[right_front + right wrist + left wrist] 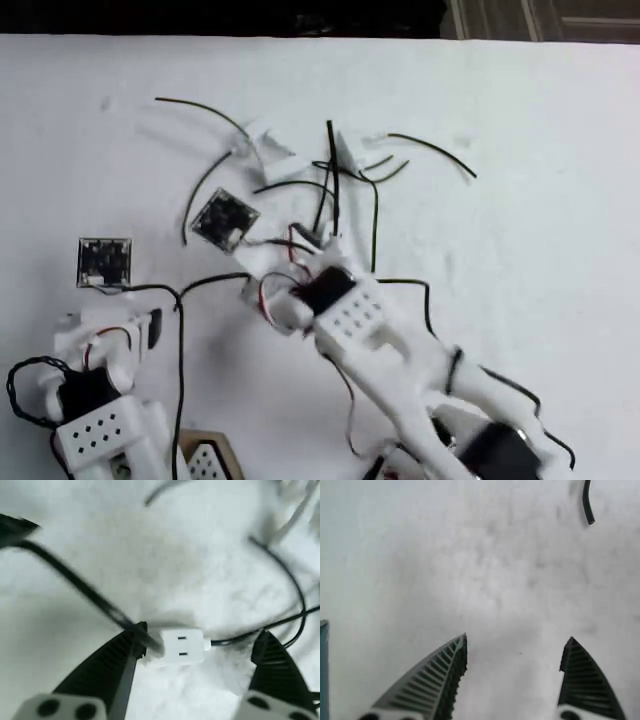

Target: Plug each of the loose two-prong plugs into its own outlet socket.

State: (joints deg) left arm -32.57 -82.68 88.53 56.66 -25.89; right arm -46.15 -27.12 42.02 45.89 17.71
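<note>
1. White counter (540, 250) beneath both hands.
2. Right hand (202, 632): released, spread wide, straddling a white outlet socket (182, 646), grasping nothing.
3. Left hand (517, 637): likewise released, wide open above bare counter, touching nothing.
4. Outlet socket: flat on the counter between the right hand's fingers, just beside one and apart from the other, two slots showing.
5. Black cord end (588, 505): well ahead of the left hand.
</note>
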